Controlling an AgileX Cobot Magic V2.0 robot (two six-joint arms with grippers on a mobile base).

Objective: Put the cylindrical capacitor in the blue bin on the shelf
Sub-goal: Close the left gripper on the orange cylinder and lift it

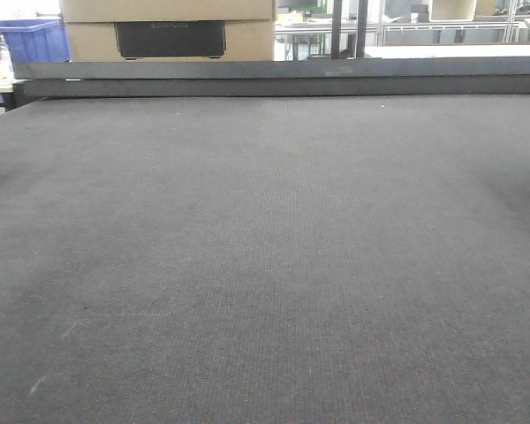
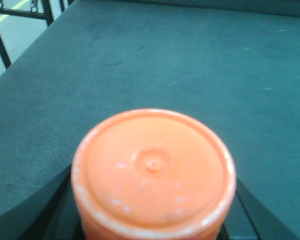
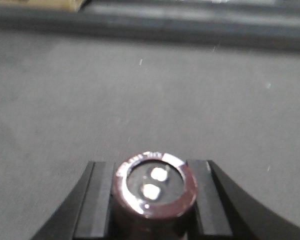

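The cylindrical capacitor (image 3: 155,187) sits pinched between the two black fingers of the right gripper (image 3: 154,212), end face towards the wrist camera; stubby dark brown body, pale grey printed rim, two silvery terminals on the dark face; a blue bin (image 1: 31,40) shows far off, upper left in the front view.

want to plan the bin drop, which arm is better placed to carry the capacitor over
Right. The right gripper is shut on the capacitor, two metal terminals showing. The left gripper is full with an orange container, so it likely cannot take the part.
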